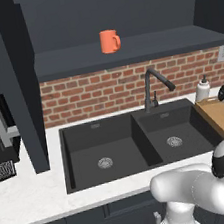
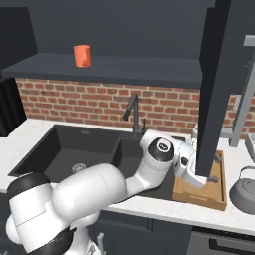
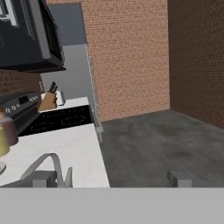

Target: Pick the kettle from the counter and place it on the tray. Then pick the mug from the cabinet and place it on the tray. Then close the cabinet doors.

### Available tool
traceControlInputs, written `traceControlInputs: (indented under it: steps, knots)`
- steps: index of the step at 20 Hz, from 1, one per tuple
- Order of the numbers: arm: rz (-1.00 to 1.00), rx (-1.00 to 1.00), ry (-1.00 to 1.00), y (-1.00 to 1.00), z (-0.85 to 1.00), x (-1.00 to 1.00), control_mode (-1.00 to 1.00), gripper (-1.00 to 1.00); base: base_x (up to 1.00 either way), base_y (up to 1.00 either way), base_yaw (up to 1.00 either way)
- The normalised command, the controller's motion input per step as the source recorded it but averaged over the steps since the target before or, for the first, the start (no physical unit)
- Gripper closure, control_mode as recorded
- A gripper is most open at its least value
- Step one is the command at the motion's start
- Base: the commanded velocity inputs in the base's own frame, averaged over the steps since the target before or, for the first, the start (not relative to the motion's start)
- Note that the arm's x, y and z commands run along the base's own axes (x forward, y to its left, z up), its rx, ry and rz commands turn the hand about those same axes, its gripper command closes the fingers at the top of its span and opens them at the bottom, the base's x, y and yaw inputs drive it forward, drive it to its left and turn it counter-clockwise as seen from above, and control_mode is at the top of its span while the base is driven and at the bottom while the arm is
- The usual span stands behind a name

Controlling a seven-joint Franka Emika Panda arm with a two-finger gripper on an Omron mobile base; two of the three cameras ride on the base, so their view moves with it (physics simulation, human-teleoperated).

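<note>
The orange mug (image 1: 109,41) (image 2: 82,55) stands on the open cabinet's shelf (image 1: 135,47). On the white counter (image 2: 234,219), just right of the wooden tray (image 2: 200,193) (image 1: 219,116), sits the grey kettle (image 2: 246,191). My gripper (image 2: 215,170) hangs low over the tray, partly hidden behind the open right cabinet door (image 2: 216,84), a short way left of the kettle and apart from it. In the hand view the gripper (image 3: 112,179) is open with nothing between its tips, and the kettle's arched handle (image 3: 57,166) rises beside the left tip.
The dark double sink (image 1: 133,144) and its faucet (image 1: 153,85) lie left of the tray, with a soap bottle (image 1: 202,89) behind it. The left cabinet door (image 1: 23,96) stands open. A stove (image 3: 52,118) and knife block (image 3: 48,100) lie beyond the kettle.
</note>
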Motion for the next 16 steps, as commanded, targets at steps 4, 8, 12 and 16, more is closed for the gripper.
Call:
traceControlInputs:
  steps: [4, 8, 12, 16]
  knots:
    - [0.0, -0.02, 0.0, -0.23, -0.11, 0.07, -1.0, -1.0, 0.0, 0.0, 0.0]
    - [0.0, -0.04, 0.0, -0.11, -0.2, 0.03, -1.0, -1.0, 0.0, 0.0, 0.0]
    - [0.0, -0.02, 0.0, -0.01, -0.18, 0.09, -1.0, -1.0, 0.0, 0.0, 0.0]
    - [0.0, -0.01, 0.0, 0.0, -0.18, 0.13, -1.0, -1.0, 0.0, 0.0, 0.0]
